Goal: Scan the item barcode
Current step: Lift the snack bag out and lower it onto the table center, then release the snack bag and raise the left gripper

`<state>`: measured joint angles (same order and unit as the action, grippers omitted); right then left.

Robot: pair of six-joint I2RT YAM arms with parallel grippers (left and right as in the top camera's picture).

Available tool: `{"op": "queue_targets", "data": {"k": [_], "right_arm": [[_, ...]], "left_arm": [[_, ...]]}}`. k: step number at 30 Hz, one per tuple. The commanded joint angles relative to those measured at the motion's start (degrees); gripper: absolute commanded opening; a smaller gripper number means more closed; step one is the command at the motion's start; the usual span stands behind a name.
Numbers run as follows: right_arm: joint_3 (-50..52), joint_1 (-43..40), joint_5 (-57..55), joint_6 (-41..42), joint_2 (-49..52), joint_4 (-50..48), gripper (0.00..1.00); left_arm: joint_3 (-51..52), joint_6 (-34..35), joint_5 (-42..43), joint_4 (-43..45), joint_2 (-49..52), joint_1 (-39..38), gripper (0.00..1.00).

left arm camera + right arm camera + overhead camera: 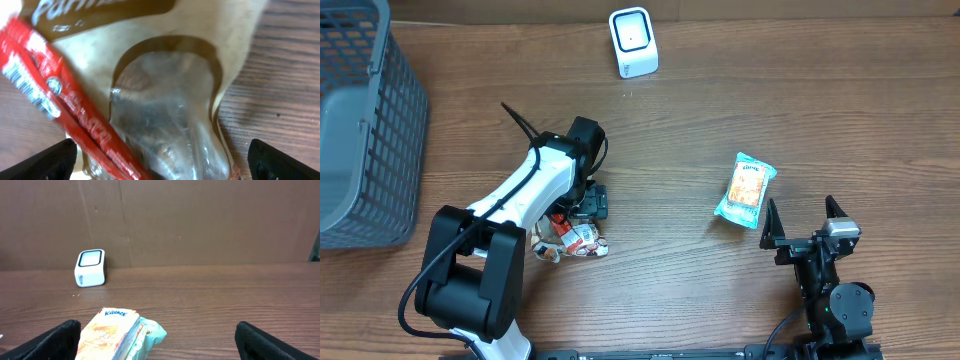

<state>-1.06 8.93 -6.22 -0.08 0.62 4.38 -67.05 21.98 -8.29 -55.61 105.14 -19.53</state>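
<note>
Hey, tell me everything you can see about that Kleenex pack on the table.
The Kleenex pack is a small soft tissue packet in pale teal plastic wrap. Its top face is printed orange and cream, with the brand name in blue. The wrap looks slightly crumpled at the ends. It lies flat on the wooden table, turned a little askew, on the right side just ahead of the right gripper, whose open jaws stand clear of it. Only the table touches it.

Overhead looks straight down on the brown wooden table [720,120]; left wrist sits very close; right wrist looks level across (sharing overhead's small white boxy scanner [90,268])
</note>
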Motion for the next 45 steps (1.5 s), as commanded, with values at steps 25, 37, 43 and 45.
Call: {"op": "queue_targets", "data": {"k": [25,37,43,45], "right_arm": [[0.6,-0.2,-0.1,-0.4,-0.5,-0.2,1.0],[0.6,-0.2,-0.1,-0.4,-0.5,-0.2,1.0],[0.6,-0.2,-0.1,-0.4,-0.5,-0.4,1.0],[0.6,-0.2,-0.1,-0.4,-0.5,-0.3,1.0]], "left_arm": [[-31.5,-7.2,3.1,-4.3,-0.9,3.8,1.0],[-31.7,-7.2,-3.9,-5.8,-0.9,11.9,1.0],[-31.7,-7.2,-3.9,-5.9,-0.9,12.8,1.0],[-31.7,-7.2,-3.9,-5.9,-0.9,12.8,1.0]]}}
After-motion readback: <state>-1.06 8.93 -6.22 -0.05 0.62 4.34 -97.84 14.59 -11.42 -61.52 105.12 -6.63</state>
